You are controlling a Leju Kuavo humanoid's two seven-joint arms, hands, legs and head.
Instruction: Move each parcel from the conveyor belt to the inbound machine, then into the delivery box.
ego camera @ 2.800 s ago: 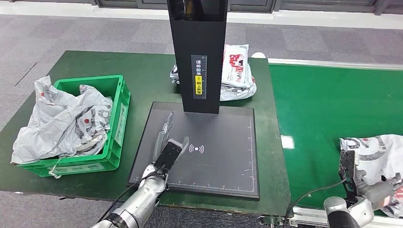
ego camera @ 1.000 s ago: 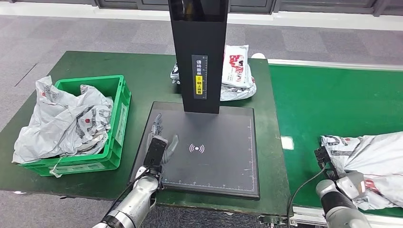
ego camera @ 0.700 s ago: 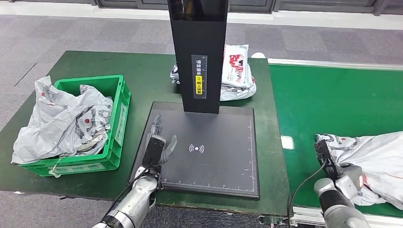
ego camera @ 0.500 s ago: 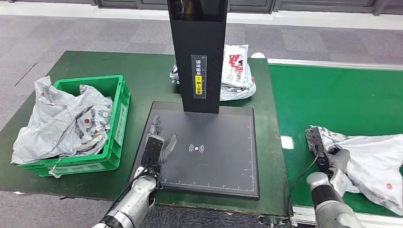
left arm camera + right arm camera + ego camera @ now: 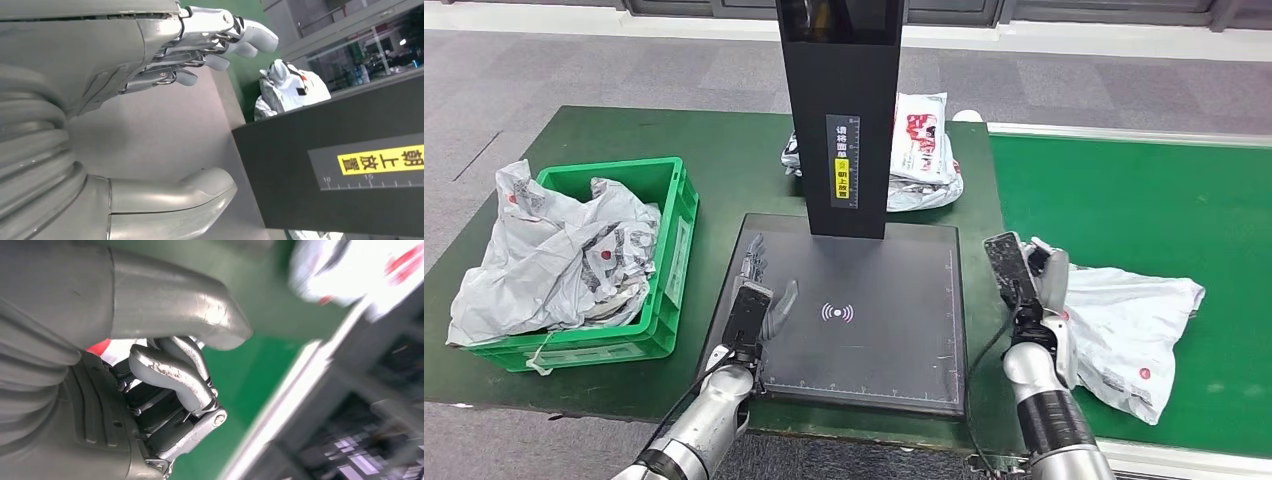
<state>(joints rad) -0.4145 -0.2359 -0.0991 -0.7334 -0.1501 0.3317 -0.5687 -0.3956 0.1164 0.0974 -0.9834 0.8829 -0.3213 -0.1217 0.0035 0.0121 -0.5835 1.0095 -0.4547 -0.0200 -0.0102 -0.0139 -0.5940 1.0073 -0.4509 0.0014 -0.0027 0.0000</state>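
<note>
My right hand (image 5: 1027, 272) grips the near corner of a white plastic parcel (image 5: 1129, 325) and holds it over the left edge of the green conveyor belt (image 5: 1144, 195), beside the inbound machine's black pad (image 5: 874, 340). In the right wrist view the fingers (image 5: 172, 372) curl tight over white and red plastic (image 5: 107, 347). My left hand (image 5: 755, 296) rests open on the pad's left side, fingers spread, nothing in it; the left wrist view has its fingers (image 5: 215, 35) apart above the grey pad. The green delivery box (image 5: 669, 250) at left holds several crumpled parcels (image 5: 554, 255).
The machine's black column (image 5: 842, 110) rises from the back of the pad. More parcels (image 5: 921, 150) lie behind it on the green table (image 5: 714, 160). The table's front edge runs just below the pad.
My right hand has closed on the parcel and dragged it leftward across the belt, from the far right edge to beside the pad. The left hand has barely moved.
</note>
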